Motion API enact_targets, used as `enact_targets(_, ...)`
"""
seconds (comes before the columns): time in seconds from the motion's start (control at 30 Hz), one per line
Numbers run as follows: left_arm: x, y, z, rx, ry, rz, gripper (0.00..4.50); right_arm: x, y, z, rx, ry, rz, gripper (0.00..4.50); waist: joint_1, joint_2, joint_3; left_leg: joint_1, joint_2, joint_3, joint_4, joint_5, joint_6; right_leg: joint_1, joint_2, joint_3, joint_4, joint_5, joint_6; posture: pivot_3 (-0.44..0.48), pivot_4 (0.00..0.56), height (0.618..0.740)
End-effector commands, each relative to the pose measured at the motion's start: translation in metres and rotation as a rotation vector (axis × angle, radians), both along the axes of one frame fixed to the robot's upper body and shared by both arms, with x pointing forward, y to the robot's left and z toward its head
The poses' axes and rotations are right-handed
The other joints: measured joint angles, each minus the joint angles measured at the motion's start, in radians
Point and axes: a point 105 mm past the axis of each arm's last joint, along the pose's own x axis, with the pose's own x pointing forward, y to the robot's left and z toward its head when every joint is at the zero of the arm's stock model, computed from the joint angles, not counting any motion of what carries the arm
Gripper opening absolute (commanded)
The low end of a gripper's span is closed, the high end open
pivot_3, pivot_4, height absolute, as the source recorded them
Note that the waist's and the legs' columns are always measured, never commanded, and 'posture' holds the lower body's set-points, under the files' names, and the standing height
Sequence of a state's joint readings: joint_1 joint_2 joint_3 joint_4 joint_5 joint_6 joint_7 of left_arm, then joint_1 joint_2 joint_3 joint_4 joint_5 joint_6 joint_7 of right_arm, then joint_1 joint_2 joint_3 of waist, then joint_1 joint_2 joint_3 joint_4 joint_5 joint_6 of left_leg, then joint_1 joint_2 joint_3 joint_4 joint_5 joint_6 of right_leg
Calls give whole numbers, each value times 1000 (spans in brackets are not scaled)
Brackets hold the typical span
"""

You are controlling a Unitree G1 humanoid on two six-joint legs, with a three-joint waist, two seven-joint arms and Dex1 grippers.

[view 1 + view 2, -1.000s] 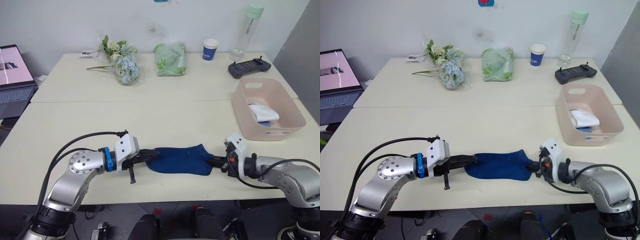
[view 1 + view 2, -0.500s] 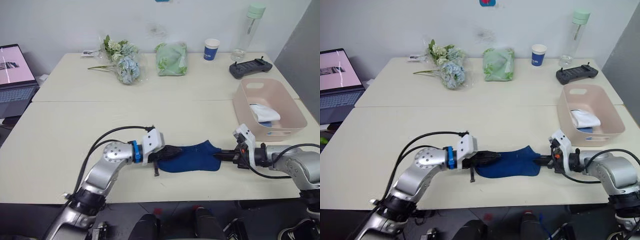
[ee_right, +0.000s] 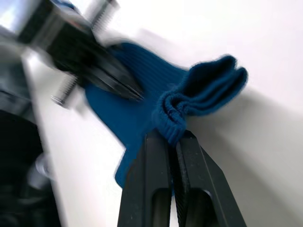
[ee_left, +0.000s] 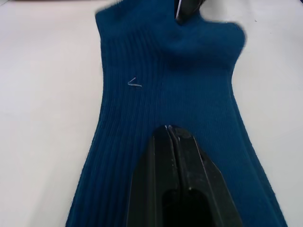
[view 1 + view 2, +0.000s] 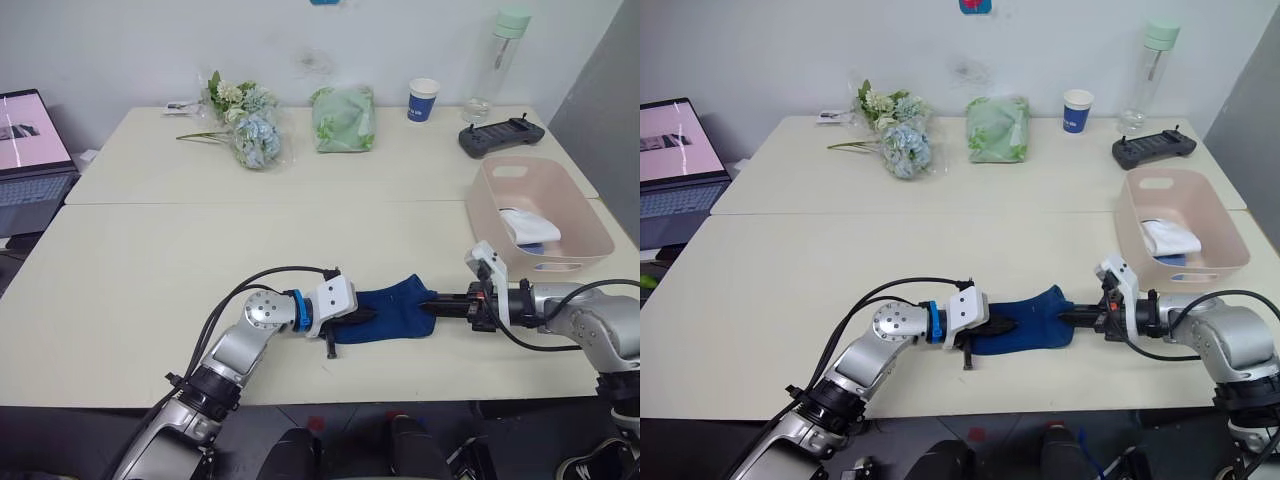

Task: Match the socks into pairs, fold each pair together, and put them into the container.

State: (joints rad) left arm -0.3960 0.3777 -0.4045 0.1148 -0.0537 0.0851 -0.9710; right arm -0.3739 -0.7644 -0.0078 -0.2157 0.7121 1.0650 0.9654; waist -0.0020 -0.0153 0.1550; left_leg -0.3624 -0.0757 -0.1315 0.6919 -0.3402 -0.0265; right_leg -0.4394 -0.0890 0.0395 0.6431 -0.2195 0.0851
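Navy pair (image 5: 392, 311) lies near the table's front edge, at 8 o'clock of the tub (image 5: 577, 212), left gripper (image 5: 366, 314) clamped on one end, right gripper (image 5: 431, 308) pinching the bunched cuff; soft, limp knit, best held by both ends.

office or lab-type workroom. evidence: two plain cream benches (image 5: 200, 215) pushed together against a bare pale wall (image 5: 120, 40); an open laptop (image 5: 30, 140) at the far left edge; a black handheld controller (image 5: 500, 135), a blue paper cup (image 5: 422, 99) and a clear water bottle (image 5: 495, 60) at the back.
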Motion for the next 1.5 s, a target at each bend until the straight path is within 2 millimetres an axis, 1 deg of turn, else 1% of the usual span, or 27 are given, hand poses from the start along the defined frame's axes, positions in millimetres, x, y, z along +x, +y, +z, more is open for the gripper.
enact_targets(0.03,-10,6,-26,82,81,9,0,-9,17,34,111,-50,90,20,1,0,0,0,0,0,0,0,0,0,0,0,0,0,0,0,150,740)
enact_targets(0.13,-4,7,-23,85,36,48,0,-18,41,45,175,-50,157,20,1,-1,-1,0,0,-1,0,0,0,0,0,-1,0,0,0,0,150,740)
enact_targets(0.2,-2,7,-20,67,32,64,0,-21,51,46,195,-38,179,20,1,0,-1,0,0,-1,0,0,0,0,0,0,0,0,0,0,150,740)
enact_targets(0.27,-3,7,-16,51,28,63,0,-22,59,44,200,-29,183,20,1,0,-1,0,0,-1,0,0,0,0,-1,0,0,0,0,0,150,740)
enact_targets(0.37,-6,9,-8,18,33,58,0,-19,68,35,182,-29,172,20,0,0,-1,0,0,-1,0,0,0,0,-1,0,0,0,0,0,150,740)
enact_targets(0.47,-11,31,6,49,67,66,0,-10,75,25,139,-47,161,20,-5,0,-1,-1,0,-1,0,0,0,-1,0,0,1,0,0,0,150,740)
enact_targets(0.53,-14,41,16,67,79,70,0,-8,78,22,128,-50,165,20,-15,0,-1,0,0,0,0,0,0,-2,1,0,1,0,0,0,150,740)
enact_targets(0.63,-18,64,33,108,92,98,0,-6,86,17,111,-57,181,20,-23,0,0,-1,0,-1,-1,0,0,-2,1,0,1,0,0,0,150,740)
enact_targets(0.67,-18,76,40,127,95,121,0,-4,90,15,107,-59,184,20,-25,0,0,-1,1,-1,-1,0,0,-2,1,-1,1,0,0,0,150,740)
enact_targets(0.73,-17,93,51,147,94,165,0,-2,97,12,106,-58,192,20,-27,1,0,-1,1,-1,-1,0,0,-2,1,-1,1,0,0,0,150,740)
enact_targets(0.83,-10,112,69,146,54,240,0,-4,109,5,100,-42,238,20,-27,1,0,-1,1,-1,-2,0,0,-2,1,-1,1,0,0,0,150,740)
enact_targets(0.93,-4,119,78,130,18,286,0,-3,114,2,106,-29,245,842,-24,1,0,-1,1,-2,-1,0,0,-2,0,-1,0,0,0,0,150,740)
enact_targets(1.03,-1,117,81,123,-16,285,0,-4,115,4,114,-28,261,1897,-24,1,0,-1,1,-2,-1,0,0,-2,0,-1,0,0,0,0,150,740)
enact_targets(1.07,2,116,84,138,-69,281,0,-4,114,7,119,-30,265,2268,-25,1,0,-1,1,-2,-1,0,0,-2,0,-1,0,0,0,0,150,740)
enact_targets(1.13,5,105,95,86,-122,262,0,-2,111,17,144,-42,254,2979,-24,1,0,-1,1,-2,-1,0,0,-2,0,-1,0,0,0,0,150,740)
enact_targets(1.2,5,95,101,32,-128,245,0,2,108,23,151,-53,227,3707,-22,1,0,-1,1,-2,-1,0,0,-2,0,-1,0,0,0,0,150,740)
enact_targets(1.27,-3,84,104,-12,-115,188,0,3,102,29,168,-39,205,4401,-25,1,0,-1,1,-2,-1,0,0,-2,0,-1,0,0,0,0,150,740)
enact_targets(1.33,-9,74,104,-52,-89,153,0,6,91,30,159,-30,156,4486,-25,1,0,-1,1,-2,-2,0,0,-3,0,-1,0,0,0,0,150,740)
enact_targets(1.37,-11,70,98,-47,-75,142,0,7,85,28,140,-25,132,4486,-25,1,0,-2,1,-2,-2,0,0,-3,0,-1,0,0,0,0,150,740)
enact_targets(1.47,-17,66,68,15,-22,127,0,7,65,7,41,35,41,4486,-25,1,0,-1,1,-1,-2,0,0,-2,0,0,0,0,0,0,150,740)
enact_targets(1.5,-17,66,62,24,-17,131,0,6,62,2,20,46,27,4486,-25,1,0,-1,1,-1,-2,0,0,-3,0,0,0,0,0,0,150,740)
